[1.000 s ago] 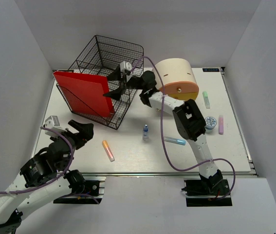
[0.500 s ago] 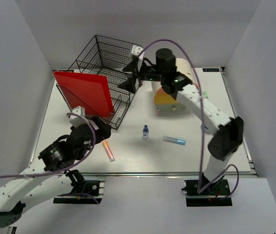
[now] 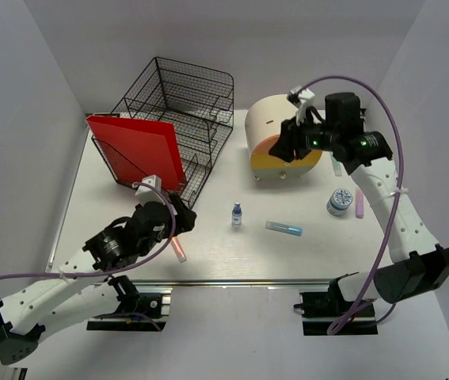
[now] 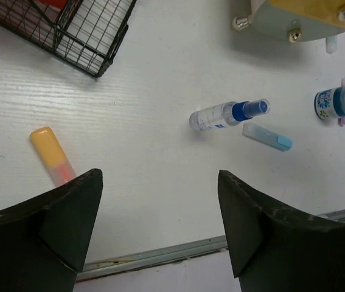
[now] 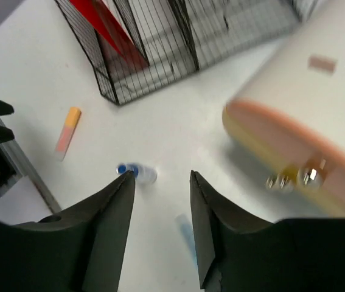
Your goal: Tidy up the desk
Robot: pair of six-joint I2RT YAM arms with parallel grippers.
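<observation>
Left gripper spread wide, empty, hovering above the table, whose white top fills the frame; orange highlighter at lower left, just beside the finger at frame left; judged light, rigid, smooth, best pinched across mid-barrel; the table itself judged stiff, heavy, not for grasping. Right gripper half-parted, empty, high beside the cream drum-shaped box.

Left tool gapes wide, right tool stands narrower apart

Bright, even light gives you only soft shadows on the desk. Your right wrist view is blurred, the others sharp.
</observation>
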